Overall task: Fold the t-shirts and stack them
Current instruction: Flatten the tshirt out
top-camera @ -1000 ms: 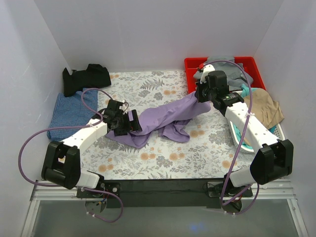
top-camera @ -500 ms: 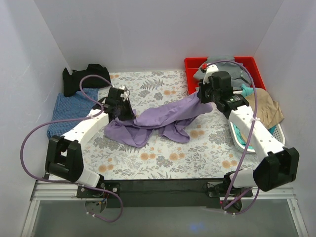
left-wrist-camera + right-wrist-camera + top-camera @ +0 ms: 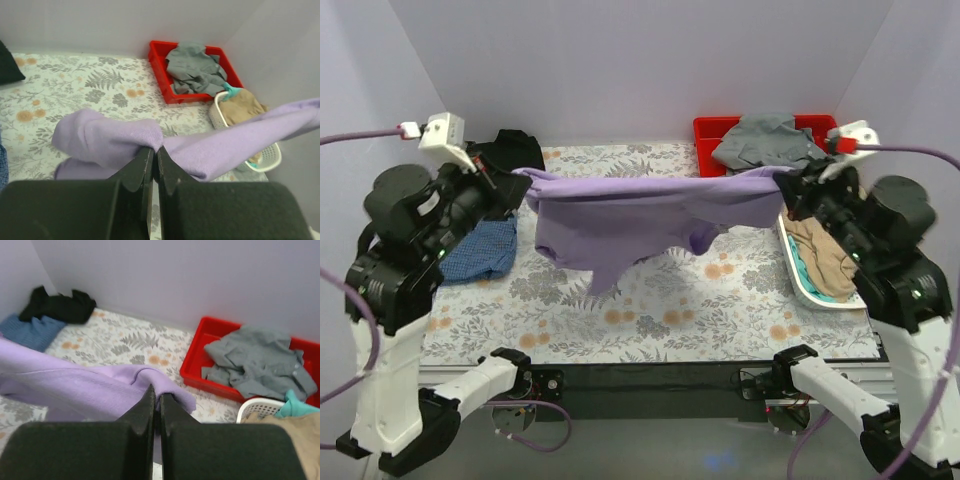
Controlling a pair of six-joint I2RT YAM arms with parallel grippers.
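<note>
The lilac-purple t-shirt (image 3: 620,215) hangs stretched in the air above the floral table, its lower part drooping toward the cloth. My left gripper (image 3: 517,176) is shut on its left end, and the wrist view shows the fabric (image 3: 110,140) pinched at the fingertips of the gripper (image 3: 155,150). My right gripper (image 3: 784,182) is shut on the right end, with cloth (image 3: 100,385) bunched over that gripper's tips (image 3: 157,390). The black t-shirt (image 3: 520,148) lies at the back left. The blue checked t-shirt (image 3: 480,250) lies in front of it, partly hidden by my left arm.
A red bin (image 3: 704,133) at the back right holds a grey garment (image 3: 765,140). In front of it a white basket (image 3: 798,285) holds tan and teal clothes (image 3: 825,255). White walls close in the table on three sides.
The left gripper has shut on the purple shirt. Both arms have risen and moved apart, lifting the shirt off the table and pulling it into a taut line.
</note>
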